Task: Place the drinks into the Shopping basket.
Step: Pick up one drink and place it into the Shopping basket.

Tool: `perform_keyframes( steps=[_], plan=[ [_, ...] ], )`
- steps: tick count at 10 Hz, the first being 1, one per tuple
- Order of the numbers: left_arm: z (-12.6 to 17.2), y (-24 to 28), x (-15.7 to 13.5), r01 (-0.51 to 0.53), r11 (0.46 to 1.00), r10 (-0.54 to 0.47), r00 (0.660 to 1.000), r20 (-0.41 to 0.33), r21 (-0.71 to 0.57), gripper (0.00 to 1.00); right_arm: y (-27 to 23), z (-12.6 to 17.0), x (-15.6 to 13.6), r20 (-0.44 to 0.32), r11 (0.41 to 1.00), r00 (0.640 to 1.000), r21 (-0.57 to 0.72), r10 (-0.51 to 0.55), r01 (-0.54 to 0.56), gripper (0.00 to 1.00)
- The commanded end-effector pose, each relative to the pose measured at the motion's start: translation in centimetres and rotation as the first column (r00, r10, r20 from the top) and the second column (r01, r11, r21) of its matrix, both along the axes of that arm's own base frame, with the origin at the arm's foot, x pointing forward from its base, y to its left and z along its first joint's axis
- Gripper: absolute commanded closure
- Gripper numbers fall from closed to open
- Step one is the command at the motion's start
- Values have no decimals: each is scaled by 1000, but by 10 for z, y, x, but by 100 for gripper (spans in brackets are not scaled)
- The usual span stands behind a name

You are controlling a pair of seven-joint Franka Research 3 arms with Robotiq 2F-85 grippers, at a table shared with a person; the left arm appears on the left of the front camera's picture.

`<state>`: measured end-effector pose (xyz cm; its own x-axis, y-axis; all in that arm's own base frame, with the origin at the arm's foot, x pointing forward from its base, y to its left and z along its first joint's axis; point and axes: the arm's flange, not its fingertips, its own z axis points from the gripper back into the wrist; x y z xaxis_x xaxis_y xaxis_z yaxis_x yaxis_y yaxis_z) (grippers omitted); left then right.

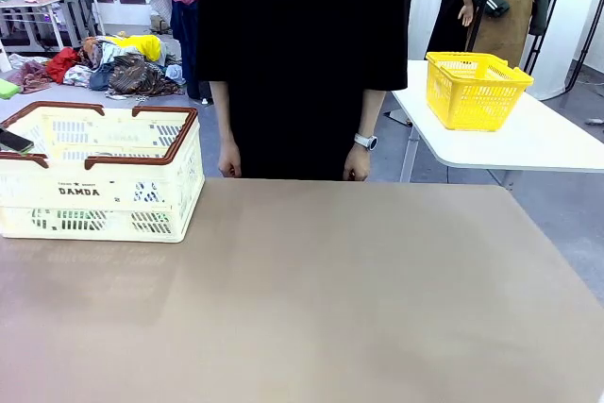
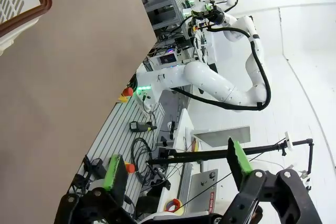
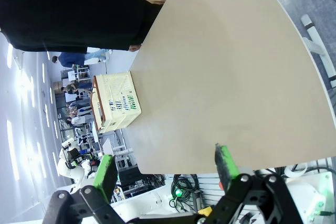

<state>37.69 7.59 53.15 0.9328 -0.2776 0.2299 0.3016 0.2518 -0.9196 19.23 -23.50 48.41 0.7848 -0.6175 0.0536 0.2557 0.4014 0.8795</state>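
The Shopping basket (image 1: 99, 169) stands at the table's far left, cream-white with a brown rim and "DAMDA" on its side. Green (image 1: 68, 222) and blue (image 1: 146, 193) patches show through its slotted wall; I cannot make out whole drinks. One basket corner (image 2: 29, 11) appears in the left wrist view, and the whole basket (image 3: 113, 103) sits far off in the right wrist view. My left gripper (image 2: 173, 156) is open off the table's near edge, nothing between its fingers. My right gripper (image 3: 164, 155) is also open and empty, beyond the table's edge.
A person in black stands at the far side, hands (image 1: 357, 165) hanging at the table edge. A yellow mesh basket (image 1: 472, 90) sits on a white side table at the back right. A dark object (image 1: 14, 142) pokes in over the basket's left rim. The brown tabletop (image 1: 359, 290) is bare.
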Motion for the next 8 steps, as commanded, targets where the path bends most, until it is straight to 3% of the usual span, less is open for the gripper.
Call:
perform_keyframes(
  steps=[1,8],
  plan=[
    [3,0,0,-13,1000,13,1000,-10,-1,0,-1,0,1,27,1000,1000,-3,8,-8,0],
    [3,0,0,-13,1000,13,1000,-10,-1,0,-1,0,1,27,1000,1000,-3,8,-8,0]
  ],
)
